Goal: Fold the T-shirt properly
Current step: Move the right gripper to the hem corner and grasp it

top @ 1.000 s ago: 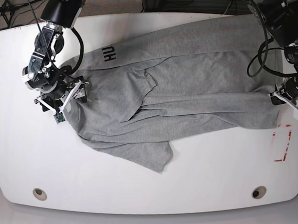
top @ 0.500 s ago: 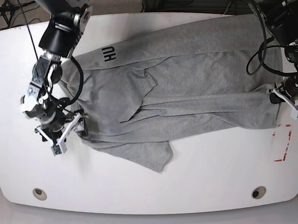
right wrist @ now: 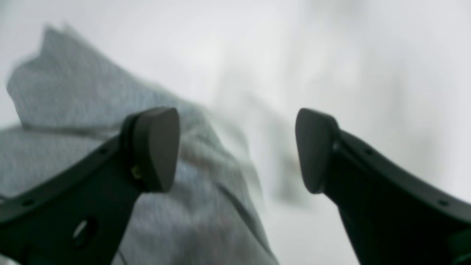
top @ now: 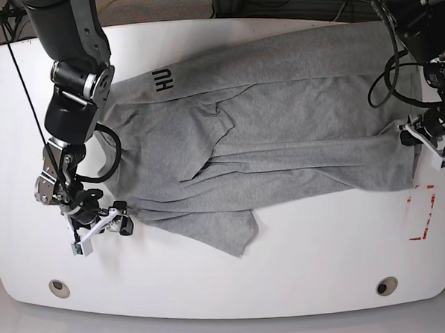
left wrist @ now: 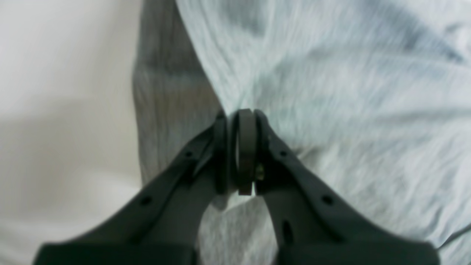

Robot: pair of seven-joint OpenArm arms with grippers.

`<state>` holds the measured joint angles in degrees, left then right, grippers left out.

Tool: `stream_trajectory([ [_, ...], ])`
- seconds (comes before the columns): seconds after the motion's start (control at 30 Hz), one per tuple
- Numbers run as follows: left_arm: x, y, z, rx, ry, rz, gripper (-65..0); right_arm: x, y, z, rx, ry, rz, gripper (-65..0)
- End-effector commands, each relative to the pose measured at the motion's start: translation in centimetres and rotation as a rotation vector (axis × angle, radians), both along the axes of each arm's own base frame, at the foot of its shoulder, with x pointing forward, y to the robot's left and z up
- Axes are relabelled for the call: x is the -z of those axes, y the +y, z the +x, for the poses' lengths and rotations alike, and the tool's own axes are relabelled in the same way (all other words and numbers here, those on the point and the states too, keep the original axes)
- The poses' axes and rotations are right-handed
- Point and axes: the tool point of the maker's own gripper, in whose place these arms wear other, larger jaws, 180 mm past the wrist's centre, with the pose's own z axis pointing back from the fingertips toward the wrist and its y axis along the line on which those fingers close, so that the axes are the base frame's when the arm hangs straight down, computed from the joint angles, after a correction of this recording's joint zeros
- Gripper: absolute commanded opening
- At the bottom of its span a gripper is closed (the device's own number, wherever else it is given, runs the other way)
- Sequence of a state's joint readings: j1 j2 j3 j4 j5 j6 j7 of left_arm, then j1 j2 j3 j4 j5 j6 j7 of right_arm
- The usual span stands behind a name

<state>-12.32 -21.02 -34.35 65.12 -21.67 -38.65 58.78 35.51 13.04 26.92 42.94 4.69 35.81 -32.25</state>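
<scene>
The heather-grey T-shirt (top: 280, 133) lies spread and creased across the white table (top: 214, 294), with black lettering (top: 163, 80) at its back left. My left gripper (top: 417, 132), on the base view's right, is shut on the T-shirt's right edge. In the left wrist view the gripper (left wrist: 244, 121) has its jaws pressed together, with grey cloth (left wrist: 349, 92) gathered at the tips. My right gripper (top: 104, 223) stands open at the shirt's front-left edge. In the right wrist view this gripper (right wrist: 235, 147) shows bare table between its jaws, and cloth (right wrist: 73, 103) lies under the left one.
A red-outlined rectangle (top: 420, 214) is marked on the table in front of my left gripper. Two round holes (top: 59, 287) (top: 386, 285) sit near the front edge. Cables lie beyond the table's back edge.
My right arm has swung from the shirt's left shoulder area toward the front, down to its front-left edge, jaws still open. The left gripper has shifted slightly back with the cloth.
</scene>
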Motion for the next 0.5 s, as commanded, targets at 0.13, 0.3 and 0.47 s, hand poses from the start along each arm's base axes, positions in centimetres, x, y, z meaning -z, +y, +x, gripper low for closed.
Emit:
stream_trajectory([
  [0.13,-2.2,0.8,1.5,-0.001,-0.073,0.016,-62.4,-0.1,0.5,1.9,0.044,-0.057,0.113,-18.2],
  [0.3,-2.2,0.7,1.5,0.000,-0.073,0.015,-62.2,1.2,1.4,1.5,0.040,-0.044,0.129,-18.2],
  [0.47,-2.2,0.7,1.5,0.000,-0.073,0.015,-62.1,3.5,4.9,0.1,-0.050,0.008,0.093,-18.5],
])
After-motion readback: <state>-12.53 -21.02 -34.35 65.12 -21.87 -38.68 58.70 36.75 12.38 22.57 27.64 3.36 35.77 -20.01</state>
